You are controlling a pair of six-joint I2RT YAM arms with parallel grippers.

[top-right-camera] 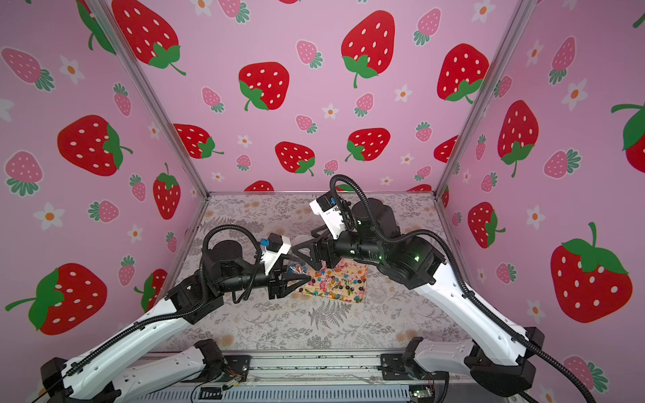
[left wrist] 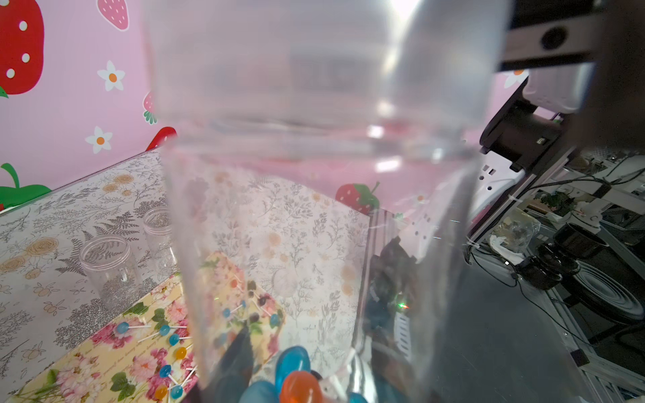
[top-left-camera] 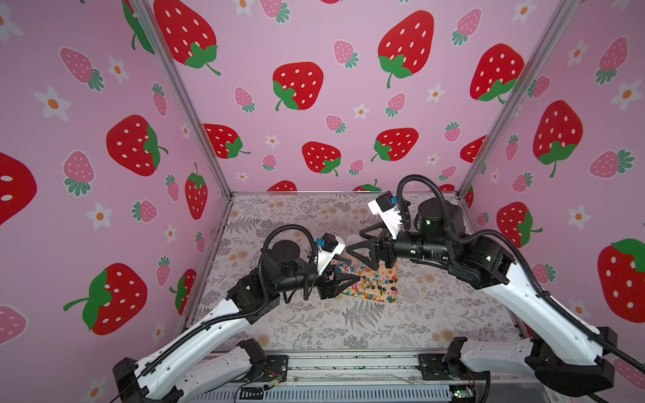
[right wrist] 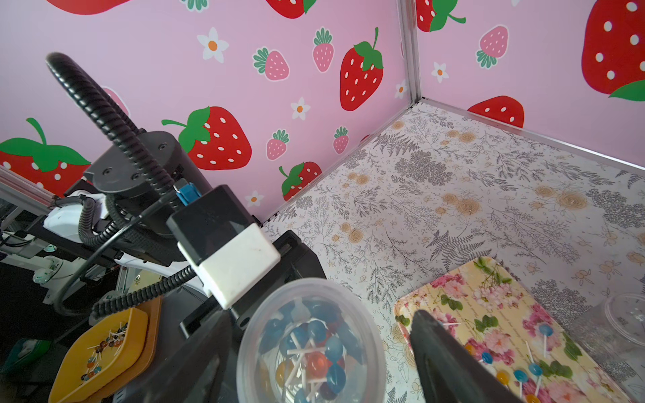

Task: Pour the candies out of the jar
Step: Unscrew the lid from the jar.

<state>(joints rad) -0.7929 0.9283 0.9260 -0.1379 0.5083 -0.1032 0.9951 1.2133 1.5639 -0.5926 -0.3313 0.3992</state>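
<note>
My left tool (top-left-camera: 347, 274) is clenched around the wall of the jar (right wrist: 310, 343). It holds the jar in the air over the middle of the table (top-left-camera: 314, 324), above the tray's left end. The jar is thin clear plastic: light, I judge, slick, and likely to flex if squeezed hard. A firm hold on the wall suits it better than one at the rim.

The candies (right wrist: 316, 361) inside are loose and light. Their sticks cross and could jam at the mouth. I cannot tell whether a lid covers it.

My right tool (top-left-camera: 356, 241) is released, its fingers apart on either side of the jar's end.

Right of that, the tray (right wrist: 506, 300) has a low rim and carries spilled candies. Two empty jars (left wrist: 104, 265) stand just beside it and could be knocked. Toward the near edge the table offers open room.
</note>
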